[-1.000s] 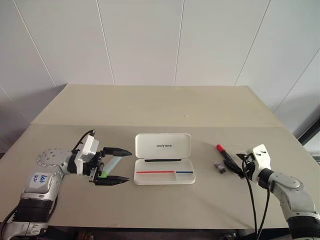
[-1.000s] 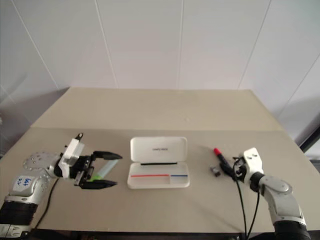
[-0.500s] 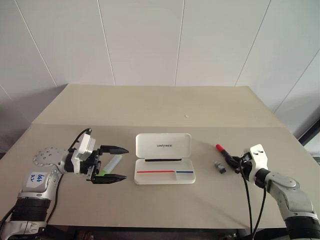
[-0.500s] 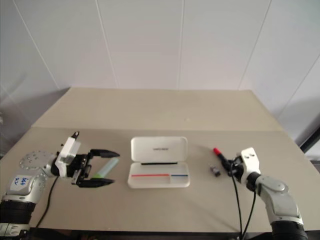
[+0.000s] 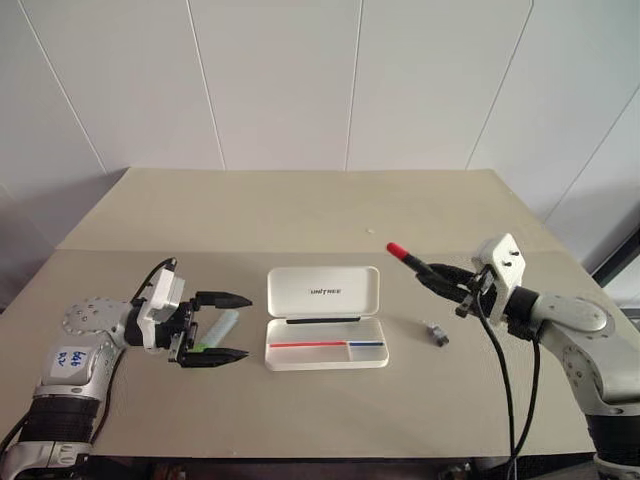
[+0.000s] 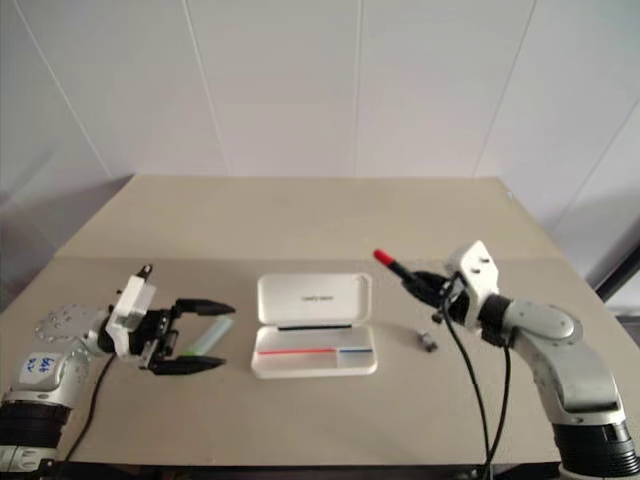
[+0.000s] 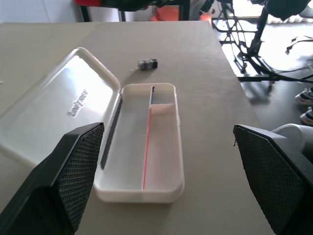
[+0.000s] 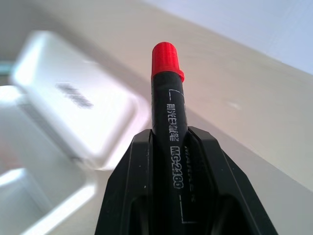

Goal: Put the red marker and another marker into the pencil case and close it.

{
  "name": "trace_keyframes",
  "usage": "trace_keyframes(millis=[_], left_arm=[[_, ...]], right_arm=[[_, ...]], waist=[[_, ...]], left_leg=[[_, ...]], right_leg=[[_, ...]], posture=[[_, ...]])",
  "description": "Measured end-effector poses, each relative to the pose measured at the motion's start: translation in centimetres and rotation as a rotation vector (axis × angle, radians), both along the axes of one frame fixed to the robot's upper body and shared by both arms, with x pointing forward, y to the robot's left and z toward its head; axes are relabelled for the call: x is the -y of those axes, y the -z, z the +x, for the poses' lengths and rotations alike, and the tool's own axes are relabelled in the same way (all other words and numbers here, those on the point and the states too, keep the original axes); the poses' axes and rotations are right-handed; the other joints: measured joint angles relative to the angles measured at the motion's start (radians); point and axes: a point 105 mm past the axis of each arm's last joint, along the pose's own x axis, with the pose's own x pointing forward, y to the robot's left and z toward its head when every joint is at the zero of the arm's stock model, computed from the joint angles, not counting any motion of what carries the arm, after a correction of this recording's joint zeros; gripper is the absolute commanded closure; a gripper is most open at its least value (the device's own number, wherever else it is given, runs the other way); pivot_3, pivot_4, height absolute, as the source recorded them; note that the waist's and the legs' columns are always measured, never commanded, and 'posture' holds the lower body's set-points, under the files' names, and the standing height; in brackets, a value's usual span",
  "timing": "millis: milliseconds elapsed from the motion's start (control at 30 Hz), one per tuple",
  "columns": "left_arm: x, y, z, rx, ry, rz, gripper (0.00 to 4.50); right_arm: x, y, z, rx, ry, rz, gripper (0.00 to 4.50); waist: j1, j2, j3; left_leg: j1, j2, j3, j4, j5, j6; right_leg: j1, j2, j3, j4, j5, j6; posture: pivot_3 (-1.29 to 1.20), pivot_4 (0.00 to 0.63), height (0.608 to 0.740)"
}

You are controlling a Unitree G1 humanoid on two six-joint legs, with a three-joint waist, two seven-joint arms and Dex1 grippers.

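since a second ago: right gripper [image 5: 432, 277] has risen off the desk with the red marker [image 5: 412, 262] and swung toward the case; left gripper [image 5: 236, 326] much as it was; case, green marker and small grey piece unmoved.

desk [image 5: 300, 215]: broad, matte beige top with a seam running across it, a plain white panelled wall behind.

pencil case [image 5: 326, 331]: flat white hard plastic, rectangular with rounded corners, lying open at the desk's middle. hinged lid laid back flat, glossy, with small dark lettering. shallow tray holds a red stripe, a shorter blue stripe and a thin divider.

left gripper: two black fingers with a fine knurled texture, spread wide and grasping nothing, pointing level toward the case from its left.

another marker [image 5: 219, 331]: thick pale translucent barrel with a short bright-green end, lying on the desk between the left fingers, in line with them.

right gripper: black fingers clenched on the red marker, held in the air to the right of the case.

red marker: slim black barrel with white print, glossy red cap jutting past the fingertips toward the lid.

small grey piece [image 5: 436, 333]: dark, blocky, on the desk right of the tray.
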Motion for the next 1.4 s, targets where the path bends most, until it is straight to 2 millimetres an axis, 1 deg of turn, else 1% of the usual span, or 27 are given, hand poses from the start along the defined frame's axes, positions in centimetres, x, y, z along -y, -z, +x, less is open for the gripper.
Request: trace_keyframes(millis=[133, 233, 300, 400, 567, 700, 767, 833, 933, 967, 1067, 1100, 1167, 1200, 1300, 1400], left_arm=[[-0.6, 0.3, 0.2, 0.003, -0.02, 0.007, 0.0], [-0.6, 0.3, 0.1, 0.013, -0.024, 0.008, 0.0], [-0.7, 0.4, 0.1, 0.013, -0.03, 0.007, 0.0], [-0.7, 0.6, 0.0, 0.01, -0.039, 0.005, 0.0], [-0.4, 0.8, -0.3, 0.023, -0.05, 0.004, 0.0], [-0.2, 1.0, -0.7, 0.022, -0.056, 0.003, 0.0], [-0.2, 1.2, -0.8, 0.018, -0.059, 0.003, 0.0], [-0.1, 1.2, -0.9, 0.02, -0.061, 0.003, 0.0], [-0.1, 1.4, -0.9, 0.012, -0.072, 0.001, 0.0], [-0.1, 1.4, -0.9, 0.012, -0.074, 0.001, 0.0], [-0.1, 1.3, -0.9, 0.014, -0.081, -0.001, 0.0], [-0.1, 1.3, -0.8, 0.015, -0.082, -0.001, 0.0], [-0.1, 1.3, -0.8, 0.015, -0.086, -0.003, 0.0], [-0.1, 1.3, -0.8, 0.015, -0.086, -0.003, 0.0], [0.0, 1.3, -0.8, 0.016, -0.087, -0.004, 0.0], [0.1, 1.2, -0.6, 0.019, -0.095, -0.013, 0.0]], right_arm=[[-3.0, 0.0, -1.5, -0.011, -0.195, -0.14, 3.1], [-5.1, 1.3, -1.6, -0.031, -0.29, -0.232, 3.1], [-6.2, 2.2, -1.2, -0.044, -0.325, -0.264, 3.1], [-7.7, 3.5, -0.1, -0.037, -0.362, -0.315, 3.1], [-9.8, 4.9, 1.4, -0.009, -0.418, -0.379, 3.1], [-10.9, 5.4, 1.6, 0.006, -0.463, -0.395, 3.1], [-11.2, 5.8, 1.7, 0.007, -0.476, -0.407, 3.1], [-11.2, 6.4, 2.1, 0.007, -0.474, -0.436, 3.1], [-10.8, 7.2, 2.7, 0.013, -0.457, -0.475, 3.1], [-10.8, 7.3, 2.7, 0.013, -0.454, -0.48, 2.35], [-11.2, 7.2, 2.7, 0.026, -0.465, -0.477, 1.39], [-11.3, 7.2, 2.7, 0.028, -0.466, -0.474, 0.96], [-11.3, 6.8, 2.7, 0.032, -0.462, -0.463, 0.28], [-11.3, 6.6, 2.6, 0.032, -0.464, -0.453, 0.03], [-11.6, 5.3, 2.0, 0.044, -0.479, -0.403, 0.03], [-12.1, 3.3, 0.7, 0.058, -0.518, -0.319, 0.03]], waist=[[0.002, 0.0, 0.0], [0.001, 0.0, 0.0], [0.001, 0.0, 0.0], [0.001, 0.0, 0.0], [0.001, 0.0, 0.0], [0.002, 0.0, 0.0], [0.002, 0.0, 0.0], [0.002, 0.0, 0.0], [0.002, 0.0, 0.0], [0.002, 0.0, 0.0], [-0.001, 0.0, 0.0], [-0.002, 0.0, 0.0], [-0.003, 0.0, 0.0], [-0.004, 0.0, 0.0], [-0.006, 0.0, 0.0], [-0.006, 0.0, 0.0]], left_leg=[[0.0, 0.0, 0.0, 0.0, 0.0, 0.0], [0.0, 0.0, 0.0, 0.0, 0.0, 0.0], [0.0, 0.0, 0.0, 0.0, 0.0, 0.0], [-0.001, 0.0, 0.0, -0.001, 0.0, 0.0], [-0.001, 0.0, 0.0, -0.002, 0.0, -0.001], [-0.004, 0.0, 0.0, -0.003, 0.0, -0.001], [-0.009, 0.0, 0.0, -0.002, 0.0, -0.002], [-0.013, 0.0, 0.0, 0.0, 0.001, -0.002], [-0.013, 0.0, 0.0, 0.001, 0.001, -0.002], [-0.013, 0.0, 0.0, 0.001, 0.001, -0.002], [-0.013, 0.0, 0.0, 0.002, 0.001, -0.002], [-0.013, 0.0, 0.0, 0.003, 0.001, -0.002], [-0.013, 0.0, 0.0, 0.003, 0.001, -0.002], [-0.013, 0.0, 0.0, 0.003, 0.001, -0.002], [-0.013, 0.0, 0.0, 0.004, 0.001, -0.002], [-0.013, 0.0, -0.001, 0.003, 0.001, -0.002]], right_leg=[[0.0, 0.0, 0.0, 0.0, 0.0, 0.0], [-0.001, 0.0, 0.0, 0.0, 0.0, 0.0], [-0.001, 0.0, 0.0, 0.0, 0.0, 0.0], [-0.002, 0.0, 0.0, 0.0, 0.0, 0.0], [-0.003, 0.0, 0.0, 0.0, 0.0, -0.001], [-0.007, 0.0, 0.0, 0.001, 0.0, -0.001], [-0.013, 0.0, 0.0, 0.003, 0.0, -0.001], [-0.018, 0.0, 0.0, 0.006, 0.0, -0.001], [-0.018, 0.0, 0.0, 0.007, 0.0, -0.001], [-0.018, 0.0, 0.0, 0.008, -0.001, -0.001], [-0.018, 0.0, 0.0, 0.009, -0.001, -0.001], [-0.018, 0.0, 0.0, 0.01, -0.001, -0.001], [-0.018, 0.0, 0.0, 0.01, -0.001, -0.001], [-0.018, 0.0, 0.0, 0.01, -0.001, -0.001], [-0.018, 0.0, 0.0, 0.011, -0.001, -0.001], [-0.018, 0.0, 0.0, 0.01, -0.001, -0.001]], posture=[[0.0, 0.15, 0.74], [0.0, 0.15, 0.74], [0.0, 0.15, 0.74], [0.0, 0.15, 0.74], [0.0, 0.15, 0.74], [0.0, 0.15, 0.74], [0.0, 0.15, 0.74], [0.0, 0.15, 0.74], [0.0, 0.15, 0.74], [0.0, 0.15, 0.74], [0.0, 0.15, 0.74], [0.0, 0.15, 0.74], [0.0, 0.15, 0.74], [0.0, 0.15, 0.74], [0.0, 0.15, 0.74], [0.0, 0.15, 0.74]])
